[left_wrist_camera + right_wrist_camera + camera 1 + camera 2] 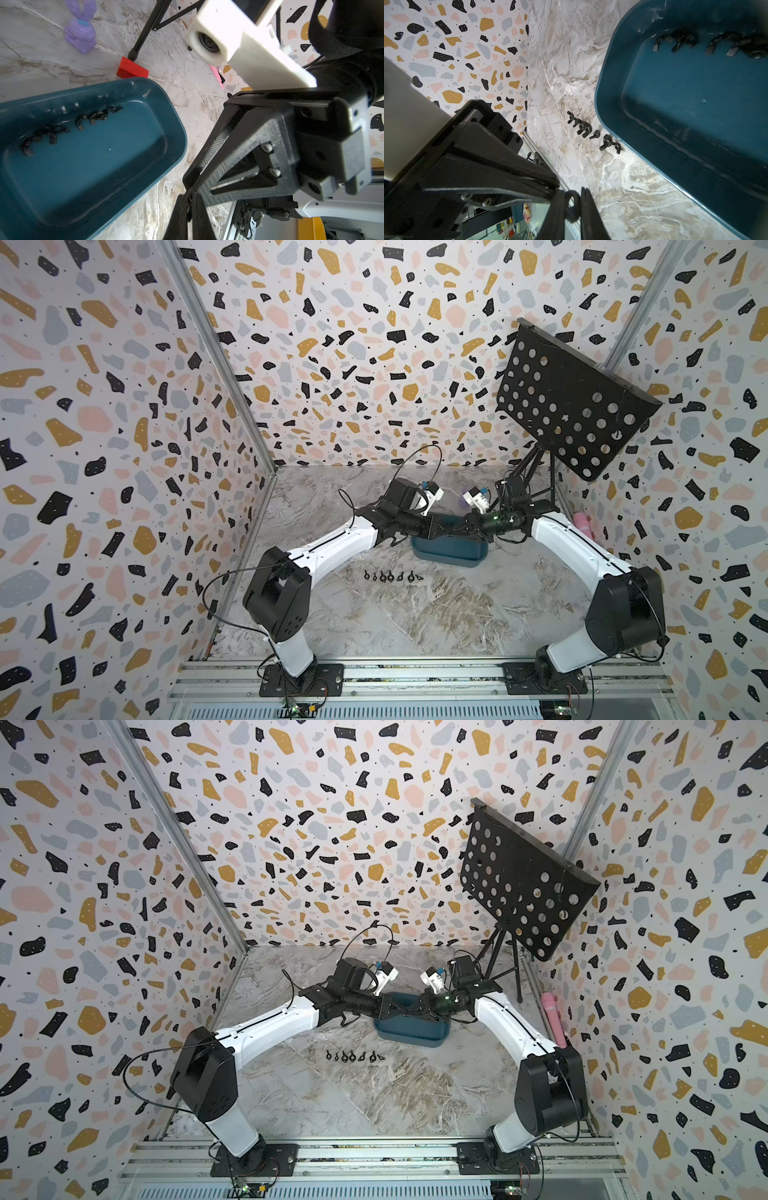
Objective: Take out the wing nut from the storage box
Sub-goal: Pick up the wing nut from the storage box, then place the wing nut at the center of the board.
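Wing nut [572, 207] pinched in right hand [572, 194], aloft over storage box [166, 116]. Left hand [189, 196] closed at its tips, so handover, prob. Next: right releases, left carries nut to row [591, 133] on counter [560, 62].

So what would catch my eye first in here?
Probably the left arm and right arm meeting tip to tip by the teal box, the right hand pinching a small black wing nut. Next comes the neat row of nuts laid out on the box's near side. The big black holed stand looms at the back right.
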You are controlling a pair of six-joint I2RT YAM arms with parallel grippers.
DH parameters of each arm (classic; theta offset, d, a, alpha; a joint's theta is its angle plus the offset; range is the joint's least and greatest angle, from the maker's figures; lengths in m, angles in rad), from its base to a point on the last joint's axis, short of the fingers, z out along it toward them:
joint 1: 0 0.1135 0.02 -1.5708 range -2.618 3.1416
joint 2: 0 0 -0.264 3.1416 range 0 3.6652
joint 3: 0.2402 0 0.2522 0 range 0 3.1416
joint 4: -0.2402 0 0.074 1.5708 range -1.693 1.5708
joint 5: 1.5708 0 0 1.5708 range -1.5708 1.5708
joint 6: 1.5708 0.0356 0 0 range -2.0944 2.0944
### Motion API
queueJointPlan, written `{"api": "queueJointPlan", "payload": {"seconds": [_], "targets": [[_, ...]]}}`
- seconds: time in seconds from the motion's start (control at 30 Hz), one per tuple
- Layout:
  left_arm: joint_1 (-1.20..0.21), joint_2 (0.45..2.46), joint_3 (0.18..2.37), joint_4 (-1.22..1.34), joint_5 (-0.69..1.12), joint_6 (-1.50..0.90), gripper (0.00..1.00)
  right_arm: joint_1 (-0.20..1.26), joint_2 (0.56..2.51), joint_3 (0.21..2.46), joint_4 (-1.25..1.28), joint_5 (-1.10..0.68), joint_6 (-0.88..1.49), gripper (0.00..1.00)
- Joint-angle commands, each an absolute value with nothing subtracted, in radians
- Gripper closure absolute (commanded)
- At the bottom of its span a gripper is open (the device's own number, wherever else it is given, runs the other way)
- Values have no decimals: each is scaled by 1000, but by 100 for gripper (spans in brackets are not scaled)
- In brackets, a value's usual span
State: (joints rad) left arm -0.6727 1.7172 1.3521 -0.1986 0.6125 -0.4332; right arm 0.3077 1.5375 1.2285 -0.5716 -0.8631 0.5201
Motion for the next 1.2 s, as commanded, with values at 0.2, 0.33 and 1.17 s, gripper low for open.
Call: {"api": "queueJointPlan", "payload": {"seconds": [0.2,0.33,1.17], "targets": [[-678,1706,1334,-157,611,-441,100,306,1480,1217,-568,-818,516,69],[-677,1684,1317,-174,569,-429,100,263,1428,1168,-587,-714,524,60],[-846,1508,990,-130,1,-409,100,235,1243,1047,-681,-561,475,0]]}}
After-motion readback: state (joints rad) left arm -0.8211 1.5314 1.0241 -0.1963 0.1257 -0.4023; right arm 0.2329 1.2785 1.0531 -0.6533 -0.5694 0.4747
